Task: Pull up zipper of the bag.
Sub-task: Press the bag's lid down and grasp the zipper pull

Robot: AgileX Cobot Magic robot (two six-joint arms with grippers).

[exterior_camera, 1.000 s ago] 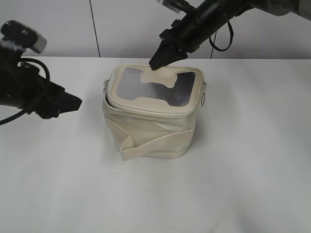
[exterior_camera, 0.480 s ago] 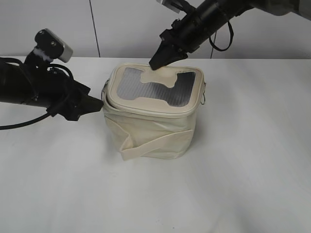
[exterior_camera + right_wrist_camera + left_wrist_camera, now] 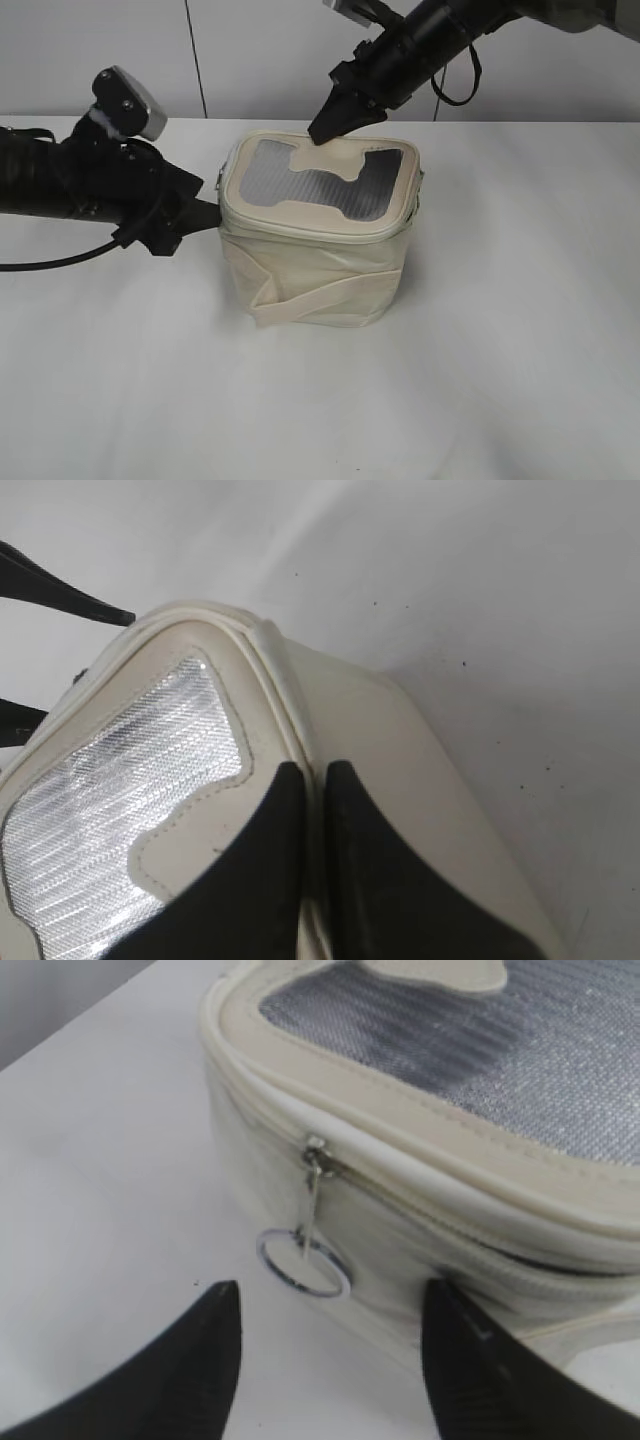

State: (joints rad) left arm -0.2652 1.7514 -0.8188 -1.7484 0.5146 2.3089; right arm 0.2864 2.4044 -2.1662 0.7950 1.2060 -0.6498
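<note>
The cream bag [image 3: 320, 260] stands on the white table, its top showing grey ribbed panels [image 3: 300, 185]. The zipper track [image 3: 420, 1195] runs under the top rim; a silver ring pull [image 3: 303, 1263] hangs from its slider at the bag's left corner. My left gripper [image 3: 207, 210] is open at that corner, its fingertips [image 3: 330, 1325] either side just below the ring, not touching it. My right gripper [image 3: 322, 130] is shut on the bag's back top rim [image 3: 275, 665], its fingers [image 3: 308, 780] pinching the edge. A wide strap [image 3: 320, 295] crosses the bag's front.
White table [image 3: 500, 350] all around the bag. A white wall with a dark vertical seam [image 3: 195, 60] stands behind. My left arm's cable [image 3: 60, 262] lies on the table at the left.
My left gripper has moved right from the table's left side up to the bag's left corner. The right gripper has stayed on the back rim.
</note>
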